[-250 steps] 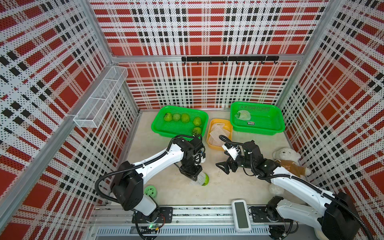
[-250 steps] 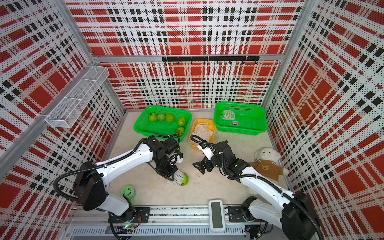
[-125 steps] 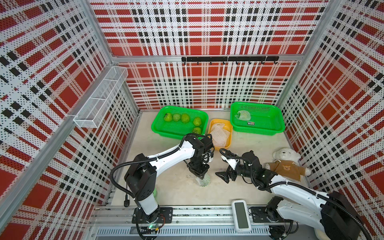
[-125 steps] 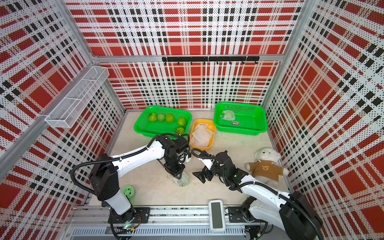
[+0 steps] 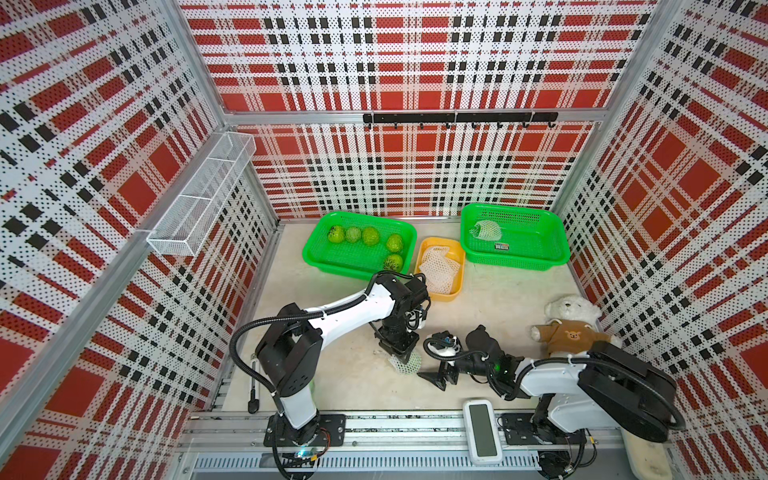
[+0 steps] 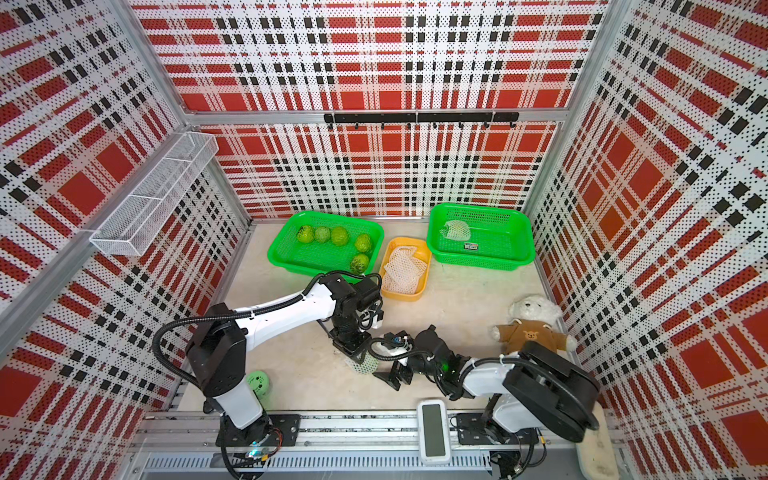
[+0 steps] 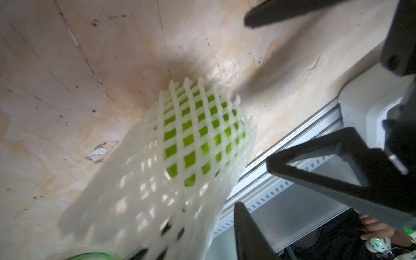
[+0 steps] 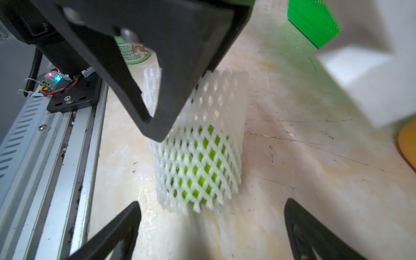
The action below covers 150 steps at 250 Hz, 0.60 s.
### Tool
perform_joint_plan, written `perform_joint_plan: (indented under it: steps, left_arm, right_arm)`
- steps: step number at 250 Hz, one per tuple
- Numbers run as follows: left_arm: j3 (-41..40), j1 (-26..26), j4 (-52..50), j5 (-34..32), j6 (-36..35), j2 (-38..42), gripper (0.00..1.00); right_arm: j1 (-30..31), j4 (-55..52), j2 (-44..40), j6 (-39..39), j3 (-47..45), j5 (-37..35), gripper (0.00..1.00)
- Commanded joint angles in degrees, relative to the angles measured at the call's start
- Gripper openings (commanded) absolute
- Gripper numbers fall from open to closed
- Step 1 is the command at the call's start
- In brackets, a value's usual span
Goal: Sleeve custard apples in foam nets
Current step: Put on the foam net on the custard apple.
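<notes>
Sleeved custard apple (image 8: 198,175) standing on the table (image 5: 332,374), both my grippers crowding it

My left gripper (image 5: 400,352) is at the top rim of the foam net (image 8: 216,101), honestly can't tell if it's pinching it or parted. Fruit sits low in the upright net. My right gripper (image 8: 212,202) is spread wide just beside it, nothing in it. Aluminium rail (image 8: 56,157) runs close by.

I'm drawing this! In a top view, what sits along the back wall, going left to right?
Left green basket with custard apples → yellow tray with foam nets → right green basket with one netted fruit.
</notes>
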<state>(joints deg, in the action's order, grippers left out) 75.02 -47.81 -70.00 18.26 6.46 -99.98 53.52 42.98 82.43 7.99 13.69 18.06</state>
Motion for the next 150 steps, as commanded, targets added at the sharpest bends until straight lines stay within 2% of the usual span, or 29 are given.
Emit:
perform_joint_plan:
  steps: [1,87,131,150]
  left_arm:
    - [-1.82,0.69,2.46,1.42,0.65,2.08,0.41]
    - [-5.53,1.45,6.08,3.35,2.42,5.54,0.44]
    - [-6.07,2.23,7.22,3.55,3.33,7.1,0.48]
    - [-6.02,2.87,7.63,3.36,3.71,8.07,0.55]
  right_arm:
    - [1.86,12.32,3.67,1.56,1.07,-2.13,1.0]
    - [4.27,10.07,10.84,2.85,6.62,-4.84,1.0]
    - [4.32,4.83,11.85,4.49,8.78,-3.43,0.81]
    - [4.4,3.69,11.96,4.95,8.93,-3.06,0.74]
